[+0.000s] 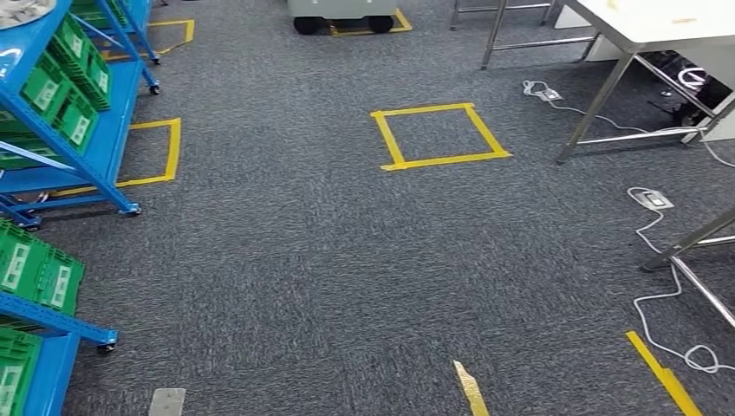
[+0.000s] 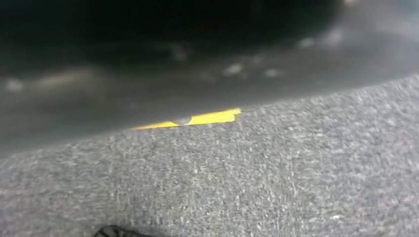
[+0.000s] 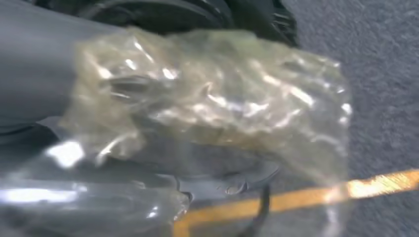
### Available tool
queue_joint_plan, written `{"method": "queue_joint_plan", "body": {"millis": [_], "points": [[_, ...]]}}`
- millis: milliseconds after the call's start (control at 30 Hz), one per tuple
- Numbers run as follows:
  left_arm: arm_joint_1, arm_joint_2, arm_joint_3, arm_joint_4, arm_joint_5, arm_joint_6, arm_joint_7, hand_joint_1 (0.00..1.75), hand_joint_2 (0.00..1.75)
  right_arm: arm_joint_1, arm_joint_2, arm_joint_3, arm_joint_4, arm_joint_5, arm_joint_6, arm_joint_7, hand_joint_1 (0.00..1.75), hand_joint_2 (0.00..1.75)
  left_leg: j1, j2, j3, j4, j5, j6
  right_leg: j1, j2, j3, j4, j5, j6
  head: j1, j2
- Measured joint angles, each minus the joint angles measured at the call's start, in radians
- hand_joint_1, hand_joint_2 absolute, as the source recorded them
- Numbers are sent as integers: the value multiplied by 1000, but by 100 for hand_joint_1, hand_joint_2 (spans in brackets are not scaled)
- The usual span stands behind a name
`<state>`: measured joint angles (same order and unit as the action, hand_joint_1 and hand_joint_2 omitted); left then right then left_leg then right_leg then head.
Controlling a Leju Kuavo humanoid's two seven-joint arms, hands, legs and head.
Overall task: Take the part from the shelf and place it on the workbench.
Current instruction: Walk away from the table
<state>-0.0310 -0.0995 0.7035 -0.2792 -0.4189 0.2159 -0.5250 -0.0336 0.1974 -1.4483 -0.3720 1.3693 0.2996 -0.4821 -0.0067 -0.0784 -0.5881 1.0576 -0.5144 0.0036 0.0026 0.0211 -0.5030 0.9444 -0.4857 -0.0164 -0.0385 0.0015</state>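
Note:
A part in a crinkled clear plastic bag is held close in front of the right wrist camera, over the grey carpet. My right hand shows as a grey cover behind the bag, which hides its fingers. In the head view the blue shelf with green bins stands at the left. The white workbench with metal legs is at the far right.
A yellow tape square marks the carpet ahead, and more tape lines lie near the front right. White cables and power blocks trail on the floor by the table legs. A wheeled cart base stands at the far middle.

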Motion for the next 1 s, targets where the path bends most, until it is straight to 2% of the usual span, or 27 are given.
{"method": "queue_joint_plan", "body": {"millis": [33,67,100,133,167,200,233,267,333,400,433,467,500,533,567,600,633,667,700,767,800,833,867,900,933,967,1000], "points": [[-2,0,0,0,2,0,-1,0,0,1,0,0,0,0,-1,0,0,0,2,32,-28,58,-33,-7,1,-16,3,-3,0,-1,-2,0],[-4,-1,1,0,5,0,-1,0,0,2,0,0,0,0,-1,0,0,0,7,51,-61,124,-65,-14,2,-32,3,-4,-2,-2,-4,0],[-5,-1,3,0,11,-3,-2,0,0,3,0,0,0,0,-1,0,0,0,12,61,-87,177,-84,-21,2,-48,4,-3,-4,-2,-4,0],[-4,-1,5,0,17,-7,-2,0,0,3,0,0,0,0,-1,0,0,0,17,66,-98,201,-84,-28,1,-62,4,-3,-7,0,-4,0],[-3,-1,7,0,24,-10,-3,0,0,3,0,0,0,0,-1,0,0,0,22,71,-91,188,-66,-34,-1,-75,5,-1,-9,3,-5,0],[-2,-1,10,0,29,-14,-4,0,0,2,0,0,0,1,-1,0,0,0,27,79,-65,139,-33,-39,-3,-87,7,2,-13,8,-5,0],[-2,-2,12,-1,33,-16,-6,0,0,2,-1,0,0,1,-1,0,0,0,30,103,-30,70,1,-44,-4,-98,10,6,-18,14,-6,0],[-4,-2,13,-1,36,-18,-6,0,0,2,-1,0,1,1,-1,0,0,0,30,125,2,9,24,-43,-3,-109,8,13,-25,22,-8,0],[-8,-4,16,-2,39,-22,-8,0,0,1,-2,0,1,1,-1,0,0,0,26,154,34,-53,37,-30,1,-129,8,22,-38,36,-7,0],[-7,-5,21,-2,41,-23,-8,0,0,-1,-3,0,1,1,-1,0,0,0,21,134,32,-54,33,-9,0,-147,18,22,-45,47,-4,0],[-6,-5,23,-2,41,-23,-8,0,0,-3,-3,0,1,1,-1,0,0,0,20,124,31,-55,34,-2,-3,-140,19,27,-52,52,-4,0],[-5,-4,24,-2,41,-23,-8,0,0,-4,-3,0,1,1,-1,0,0,0,20,113,31,-56,36,5,-7,-119,13,46,-68,56,-2,0],[-6,-4,25,-2,41,-23,-8,0,0,-3,-3,0,1,1,0,0,0,0,21,102,31,-57,38,12,-10,-91,-7,88,-95,60,-1,0],[-8,-3,25,-3,41,-23,-9,0,0,-1,-3,0,1,1,0,0,0,0,21,90,30,-58,39,17,-12,-58,-39,152,-128,61,1,0],[-9,-3,25,-3,41,-24,-10,0,0,1,-3,-1,1,1,0,-1,0,0,19,78,30,-58,39,21,-13,-38,-76,228,-161,60,2,0],[-9,-4,25,-3,41,-24,-12,0,0,4,-3,-1,1,2,0,0,0,0,17,64,30,-57,38,22,-13,-28,-112,295,-182,59,2,0],[-9,-4,25,-3,40,-24,-14,0,0,5,-3,0,1,2,1,0,0,0,15,49,30,-57,38,23,-13,-24,-137,332,-183,57,2,0],[-9,-4,25,-3,40,-24,-16,0,0,5,-3,0,2,2,1,-1,0,0,14,34,31,-57,38,23,-12,-22,-144,330,-165,53,2,0],[-9,-4,25,-3,39,-22,-18,0,0,5,-3,0,2,2,1,-1,0,0,13,19,33,-57,37,23,-12,-16,-132,287,-128,49,2,0],[-10,-5,25,-3,36,-18,-22,0,0,3,-3,-1,2,2,2,-1,0,0,12,-11,35,-56,37,21,-13,27,-78,149,-50,39,1,0],[-11,-6,25,-3,35,-16,-23,0,0,3,-4,-1,2,2,2,-2,0,0,13,-24,33,-55,36,17,-14,52,-54,93,-30,36,1,0],[-11,-7,25,-3,33,-14,-24,0,0,4,-4,-1,2,3,2,-2,0,0,14,-35,30,-54,36,13,-14,71,-38,62,-24,35,2,0],[-11,-8,25,-3,32,-12,-25,0,0,4,-4,-1,2,3,3,-3,0,0,16,-47,26,-54,38,6,-14,76,-31,52,-28,34,2,0],[-9,-9,25,-3,31,-10,-25,0,0,3,-4,-1,2,3,3,-3,0,0,19,-58,22,-55,41,-1,-12,67,-27,48,-28,34,2,0],[-7,-9,25,-3,31,-8,-25,0,0,2,-4,0,2,3,3,-3,0,0,21,-57,19,-53,40,-7,-12,54,-23,45,-26,30,2,0],[-6,-9,25,-3,30,-6,-26,0,0,1,-4,0,2,4,3,-4,0,0,21,-39,14,-45,33,-14,-13,40,-21,39,-23,25,0,0],[-6,-9,25,-3,30,-5,-26,0,0,1,-4,0,2,4,3,-4,0,0,19,-9,2,-18,14,-18,-13,25,-17,33,-21,20,-2,0]]}}
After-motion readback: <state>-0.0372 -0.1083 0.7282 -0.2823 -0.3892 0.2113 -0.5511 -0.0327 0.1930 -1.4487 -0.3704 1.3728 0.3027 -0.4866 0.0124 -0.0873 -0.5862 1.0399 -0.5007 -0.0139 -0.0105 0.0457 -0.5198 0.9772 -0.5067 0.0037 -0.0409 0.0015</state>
